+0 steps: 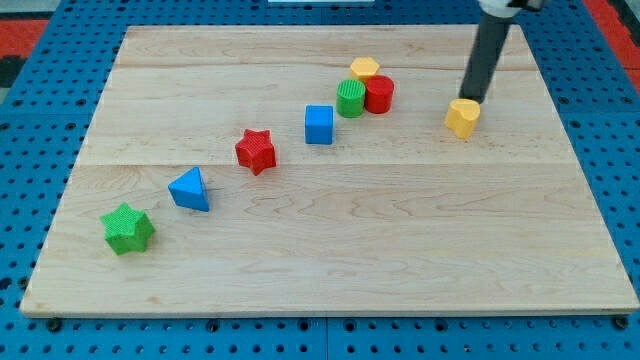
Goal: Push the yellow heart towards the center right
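The yellow heart lies on the wooden board at the view's upper right. My tip stands right at the heart's top edge, touching or nearly touching it from the view's top. The dark rod slants up to the view's top right.
A yellow hexagon, a red cylinder and a green cylinder cluster left of the heart. A blue cube, a red star, a blue triangle and a green star run diagonally toward the lower left. The board's right edge is near.
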`<state>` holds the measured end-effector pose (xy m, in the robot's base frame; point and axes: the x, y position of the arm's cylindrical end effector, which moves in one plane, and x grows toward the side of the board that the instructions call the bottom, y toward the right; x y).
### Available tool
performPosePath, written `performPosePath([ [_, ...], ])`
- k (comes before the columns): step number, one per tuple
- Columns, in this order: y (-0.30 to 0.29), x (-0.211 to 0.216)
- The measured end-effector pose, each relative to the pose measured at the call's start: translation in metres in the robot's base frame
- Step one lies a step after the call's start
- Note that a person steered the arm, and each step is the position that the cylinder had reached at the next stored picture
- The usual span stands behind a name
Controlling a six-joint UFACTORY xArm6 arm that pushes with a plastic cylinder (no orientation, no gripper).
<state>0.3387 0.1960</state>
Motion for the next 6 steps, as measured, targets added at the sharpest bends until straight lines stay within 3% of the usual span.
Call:
performPosePath([
  [2, -0.004, 0.042],
  [3, -0.026, -0.017],
  [4, -0.095, 0.020],
  [5, -0.032, 0.036],
  [6, -0.038, 0.029],
])
